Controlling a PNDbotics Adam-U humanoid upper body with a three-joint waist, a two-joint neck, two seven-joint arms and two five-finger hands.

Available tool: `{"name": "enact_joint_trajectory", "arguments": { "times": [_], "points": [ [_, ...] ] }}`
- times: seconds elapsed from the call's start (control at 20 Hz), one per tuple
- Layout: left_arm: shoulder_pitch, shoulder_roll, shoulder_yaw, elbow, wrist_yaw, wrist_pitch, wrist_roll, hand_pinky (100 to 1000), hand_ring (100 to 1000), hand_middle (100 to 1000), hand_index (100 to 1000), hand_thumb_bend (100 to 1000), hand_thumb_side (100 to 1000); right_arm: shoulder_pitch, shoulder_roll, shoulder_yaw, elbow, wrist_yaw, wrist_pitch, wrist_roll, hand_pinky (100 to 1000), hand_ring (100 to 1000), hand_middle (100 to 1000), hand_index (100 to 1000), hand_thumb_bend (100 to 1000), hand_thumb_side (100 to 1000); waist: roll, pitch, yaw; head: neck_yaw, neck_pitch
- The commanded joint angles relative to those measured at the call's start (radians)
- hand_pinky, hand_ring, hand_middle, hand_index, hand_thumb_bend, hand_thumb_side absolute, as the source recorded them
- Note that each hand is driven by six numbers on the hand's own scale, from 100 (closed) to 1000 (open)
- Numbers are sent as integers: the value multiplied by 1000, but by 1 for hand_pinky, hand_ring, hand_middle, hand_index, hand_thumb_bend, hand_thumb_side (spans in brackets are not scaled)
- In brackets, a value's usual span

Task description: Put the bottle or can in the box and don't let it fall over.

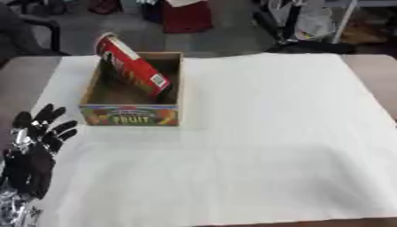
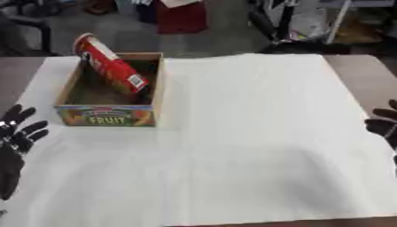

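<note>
The left hand (image 1: 33, 150) is held at about 8 o'clock above the table, near the left edge of the white sheet (image 1: 256, 133). Its fingers are spread and straight, pointing up toward 1 o'clock, and they hold nothing. It touches neither the box nor the can; a strip of bare sheet lies between the fingertips and the box front. A silvery part of the arm shows below the hand at the lower left corner.

At about 11 o'clock from the sheet's middle stands the box (image 1: 132, 114), an open cardboard tray with a coloured front panel that reads FRUIT. Inside it is the can (image 1: 130, 66), a tall red tube with a white label patch near its lower end. The can is not upright: it leans, its lower end down in the box toward the right wall, its top tipped toward 11 o'clock and sticking out above the far left corner of the rim. It seems to rest against that rim, though the contact is too blurred to be sure.

The middle and right of the sheet carry only faint creases.

At 3 o'clock, in the right eye view, the right hand (image 2: 384, 125) shows only as dark fingers at the edge, straight and holding nothing, well apart from the box.
</note>
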Motion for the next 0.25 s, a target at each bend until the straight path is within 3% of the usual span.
{"name": "enact_joint_trajectory", "arguments": {
  "times": [0.05,0.25],
  "points": [
    [-4,18,2,-16,-11,-5,-3,862,797,890,989,308,1000,4,2,-6,-30,-18,20,-7,735,676,661,845,100,858,2,-17,-3,5,10],
    [-6,14,-7,-12,-12,-1,-10,862,796,889,987,309,1000,12,23,9,-25,-25,42,-15,729,668,650,832,100,857,3,-15,2,-1,10]
  ]
}}
